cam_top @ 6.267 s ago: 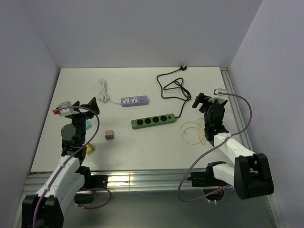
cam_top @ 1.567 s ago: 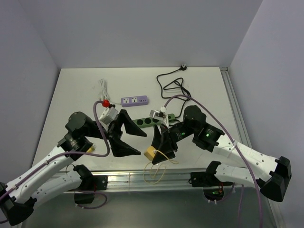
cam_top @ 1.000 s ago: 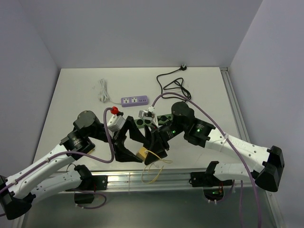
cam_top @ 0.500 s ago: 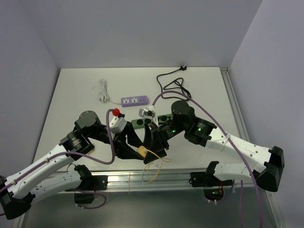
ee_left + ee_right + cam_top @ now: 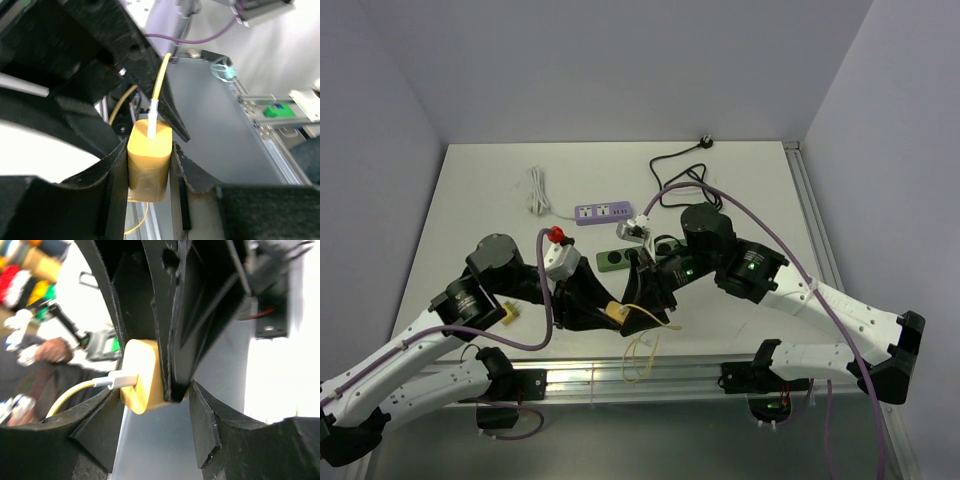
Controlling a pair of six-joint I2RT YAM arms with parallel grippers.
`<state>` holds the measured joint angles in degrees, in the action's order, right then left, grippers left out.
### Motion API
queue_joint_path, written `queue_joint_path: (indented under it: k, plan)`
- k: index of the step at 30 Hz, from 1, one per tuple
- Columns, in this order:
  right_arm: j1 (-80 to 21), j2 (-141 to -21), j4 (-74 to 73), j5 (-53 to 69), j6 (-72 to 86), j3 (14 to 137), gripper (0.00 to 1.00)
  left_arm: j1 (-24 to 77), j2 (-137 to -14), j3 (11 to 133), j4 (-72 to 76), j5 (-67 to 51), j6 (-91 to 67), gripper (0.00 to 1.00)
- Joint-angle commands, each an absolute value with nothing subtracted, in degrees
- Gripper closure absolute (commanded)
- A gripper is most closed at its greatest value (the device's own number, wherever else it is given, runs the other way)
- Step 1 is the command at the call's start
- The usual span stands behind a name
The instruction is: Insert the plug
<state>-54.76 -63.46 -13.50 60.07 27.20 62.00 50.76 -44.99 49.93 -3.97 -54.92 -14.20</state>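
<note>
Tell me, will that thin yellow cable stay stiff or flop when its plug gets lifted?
Probably floppy: the yellow cable sags in loose loops below the yellow plug. Likely light too, being so thin. It might tug or snag, though, as the left tool holds only the plug and the cable trails free.

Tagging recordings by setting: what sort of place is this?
Probably a robotics lab cell: white table boxed in by plain panels, aluminium rail at its near edge, green power strip and purple power strip.
</note>
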Motion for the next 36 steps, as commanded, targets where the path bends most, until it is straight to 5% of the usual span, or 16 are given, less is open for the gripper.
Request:
queue_joint_path:
  k: [1, 16, 26, 31, 36]
  plan:
    - [-54.0, -62.2, -26.2, 44.2, 18.4, 65.7, 0.39, 51.0, -42.8, 53.9, -6.9, -46.7, -16.2, 1.0]
    - [-52.9, -55.3, -46.7, -1.7, 16.0, 75.0, 0.37, 51.0, -38.6, 58.0, -15.3, -25.5, -23.6, 1.0]
    - [-53.0, -48.3, -42.1, 12.6, 18.7, 77.4, 0.45, 51.0, -40.2, 61.1, -18.6, -18.7, -24.7, 1.0]
    - [-53.0, -47.8, -31.3, 30.5, 21.6, 72.7, 0.48, 51.0, -41.2, 60.9, -17.2, -20.4, -25.2, 1.0]
    - [-53.2, -48.7, -17.7, 34.4, 26.8, 66.2, 0.55, 51.0, -42.4, 59.8, -14.1, -24.4, -26.8, 1.0]
